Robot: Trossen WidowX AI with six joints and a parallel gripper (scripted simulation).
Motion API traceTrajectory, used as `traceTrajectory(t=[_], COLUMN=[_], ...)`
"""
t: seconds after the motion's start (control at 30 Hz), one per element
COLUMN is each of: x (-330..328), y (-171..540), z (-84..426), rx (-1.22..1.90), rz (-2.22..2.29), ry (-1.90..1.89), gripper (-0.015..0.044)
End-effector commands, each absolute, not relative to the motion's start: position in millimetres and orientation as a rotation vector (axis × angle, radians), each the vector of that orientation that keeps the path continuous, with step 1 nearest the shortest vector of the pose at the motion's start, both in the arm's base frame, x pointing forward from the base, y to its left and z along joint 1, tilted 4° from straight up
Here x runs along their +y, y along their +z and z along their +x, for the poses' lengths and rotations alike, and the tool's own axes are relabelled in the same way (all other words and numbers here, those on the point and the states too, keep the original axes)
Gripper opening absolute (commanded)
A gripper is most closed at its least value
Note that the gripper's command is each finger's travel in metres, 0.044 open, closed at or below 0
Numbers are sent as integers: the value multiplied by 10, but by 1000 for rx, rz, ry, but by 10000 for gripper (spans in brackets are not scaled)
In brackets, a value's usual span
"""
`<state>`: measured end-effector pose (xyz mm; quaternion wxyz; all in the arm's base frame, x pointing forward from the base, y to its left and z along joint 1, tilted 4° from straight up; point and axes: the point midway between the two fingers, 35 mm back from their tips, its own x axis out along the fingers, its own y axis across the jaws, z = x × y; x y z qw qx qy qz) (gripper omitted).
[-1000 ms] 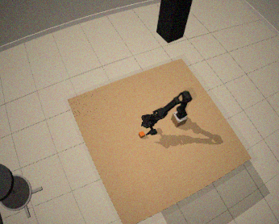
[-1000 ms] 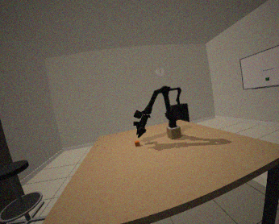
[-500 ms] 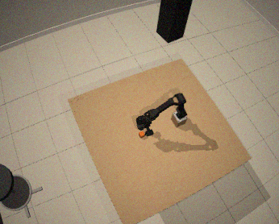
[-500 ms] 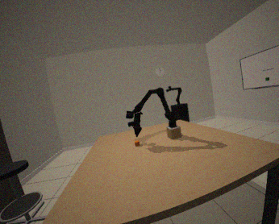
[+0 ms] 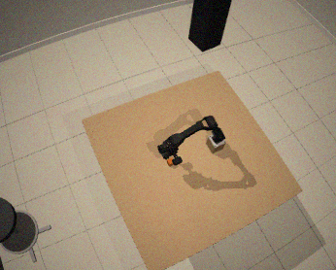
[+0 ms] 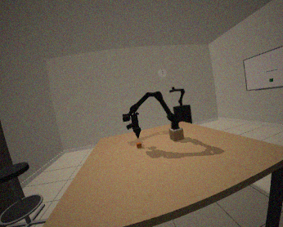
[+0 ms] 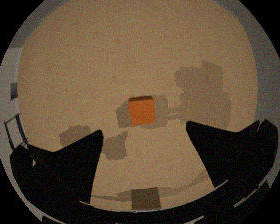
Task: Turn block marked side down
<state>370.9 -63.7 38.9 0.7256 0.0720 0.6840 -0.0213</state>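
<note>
A small orange block (image 5: 170, 162) (image 6: 139, 145) (image 7: 142, 111) rests on the wooden table (image 5: 134, 204) (image 6: 113, 196) (image 7: 116, 50). In the wrist view its broad upper face is plain orange, with a thin darker side face along the top edge. No mark can be made out. My gripper (image 6: 138, 137) (image 7: 144, 131) is open and empty, pointing down above the block. In the wrist view the block shows centrally, just beyond the gap between the fingertips. In the top view the arm hides most of the gripper.
The arm's base stands on a grey-brown pedestal (image 5: 216, 143) (image 6: 177, 134). Shadows of the arm fall across the table around the block. A round stool (image 5: 19, 232) (image 6: 22, 209) stands on the floor off the table, and a dark pillar (image 5: 209, 24) stands beyond its far edge.
</note>
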Motion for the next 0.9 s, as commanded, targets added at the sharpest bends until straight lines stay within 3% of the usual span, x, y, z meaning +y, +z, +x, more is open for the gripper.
traceTrajectory(t=[0.0, 0.87], x=[-605, -587], y=[98, -268], z=[3699, 3721], rx=[1529, 1529], rz=[155, 155], ry=[-44, -44], gripper=[440, 440])
